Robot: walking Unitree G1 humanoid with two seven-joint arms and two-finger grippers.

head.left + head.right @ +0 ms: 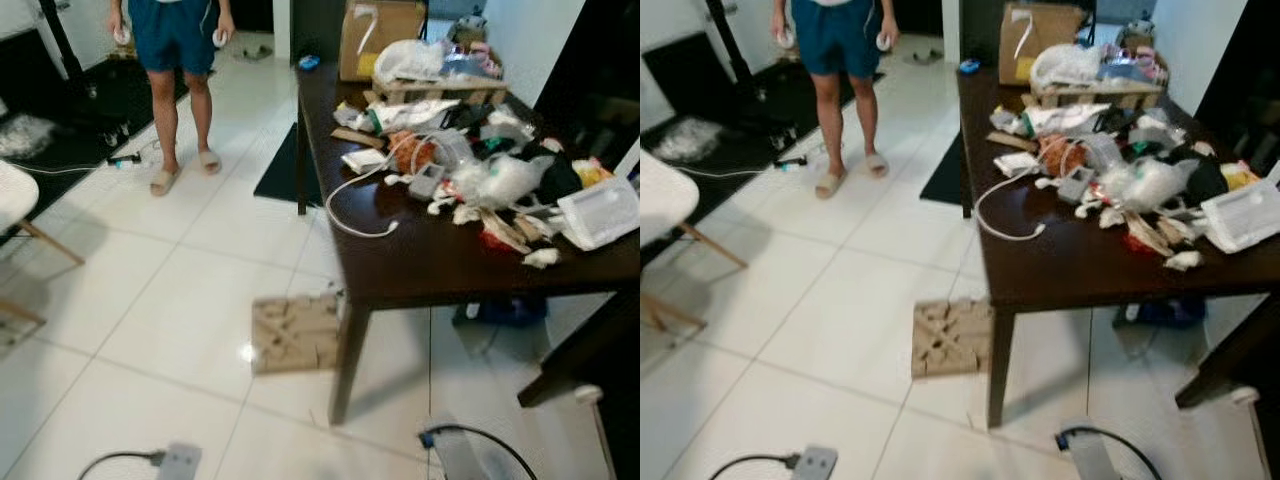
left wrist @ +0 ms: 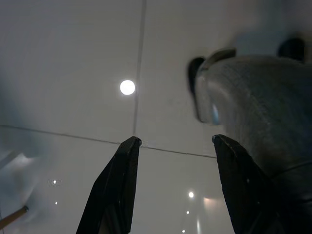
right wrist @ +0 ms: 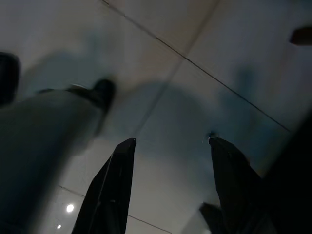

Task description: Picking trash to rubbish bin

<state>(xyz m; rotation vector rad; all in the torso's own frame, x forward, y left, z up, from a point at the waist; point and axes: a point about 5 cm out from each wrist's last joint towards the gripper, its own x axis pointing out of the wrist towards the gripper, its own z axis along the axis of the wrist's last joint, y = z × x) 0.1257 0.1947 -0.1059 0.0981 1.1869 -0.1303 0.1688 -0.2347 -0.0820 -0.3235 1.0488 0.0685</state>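
Both arms are moving, left claw [image 2: 173, 187] and right claw [image 3: 170, 187] wide and empty above the floor [image 1: 170, 300]; trash [image 1: 490, 185] waits heaped on the worktop [image 1: 430, 260].

A lived-in home, seemingly: white tiled floor [image 1: 180, 300], cluttered dark table [image 1: 440, 265], a person in slippers [image 1: 180, 100].

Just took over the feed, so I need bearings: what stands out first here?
A dark table on the right is heaped with trash, a white cable trailing across it. A flat cardboard piece lies on the tiled floor by the table's near leg. A person stands at the far left.
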